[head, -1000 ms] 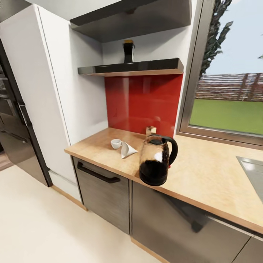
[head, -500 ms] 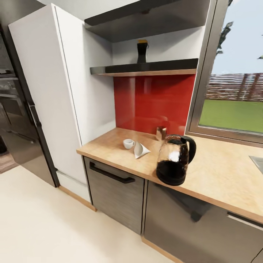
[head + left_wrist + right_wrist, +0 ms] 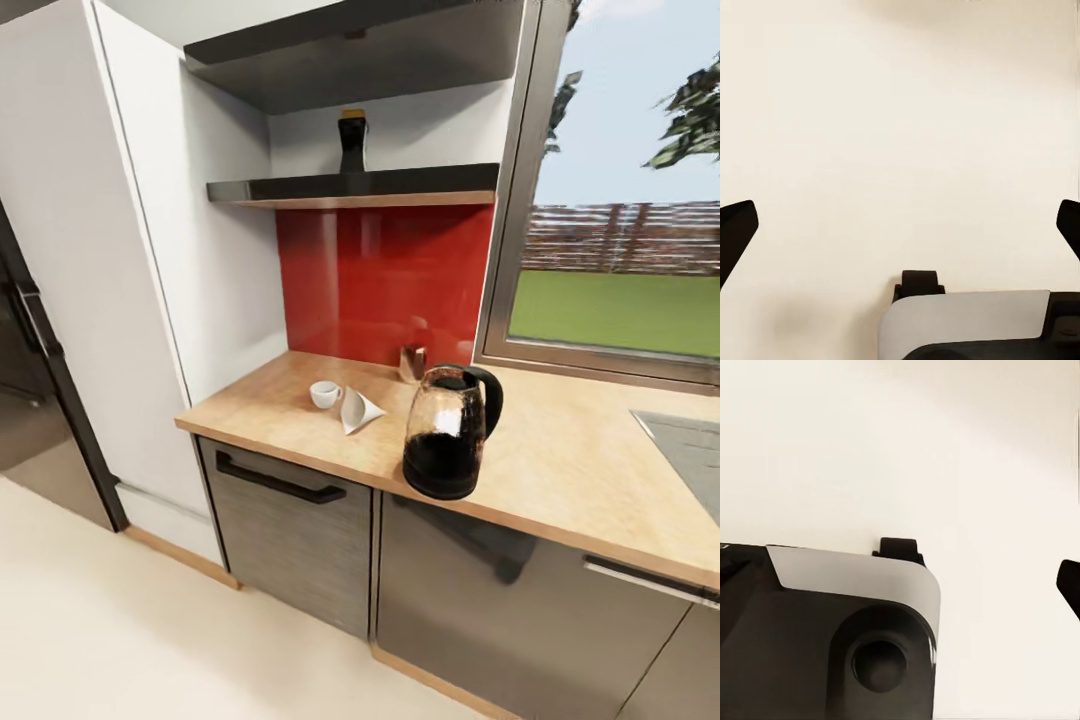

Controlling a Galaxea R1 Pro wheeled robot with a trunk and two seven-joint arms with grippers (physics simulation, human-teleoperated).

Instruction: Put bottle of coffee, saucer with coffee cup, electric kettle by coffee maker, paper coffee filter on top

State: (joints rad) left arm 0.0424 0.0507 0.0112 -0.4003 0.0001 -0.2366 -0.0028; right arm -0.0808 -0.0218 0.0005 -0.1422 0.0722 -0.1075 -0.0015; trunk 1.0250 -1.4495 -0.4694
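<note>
The electric kettle (image 3: 450,432), clear glass with a black base and handle, stands near the front edge of the kitchen countertop (image 3: 560,470). To its left lie the small white coffee cup (image 3: 323,393) and the white paper coffee filter (image 3: 358,410), side by side. The dark bottle of coffee (image 3: 352,140) with its yellow cap stands on the kitchen shelf (image 3: 400,185) above the red backsplash. The coffee maker and the saucer are out of view. My left gripper (image 3: 900,232) is open over pale floor. My right gripper (image 3: 900,585) also looks open, with one fingertip (image 3: 1069,583) showing.
A tall white cabinet side (image 3: 170,250) bounds the counter at the left, with a dark appliance (image 3: 30,380) beyond it. A window (image 3: 620,270) sits at the right, and a grey inset panel (image 3: 690,450) lies in the counter. A small beige object (image 3: 412,362) stands by the backsplash.
The whole head view swung left, then back right, so the camera moved. The kettle, cup, filter and bottle keep their places relative to the counter and shelf.
</note>
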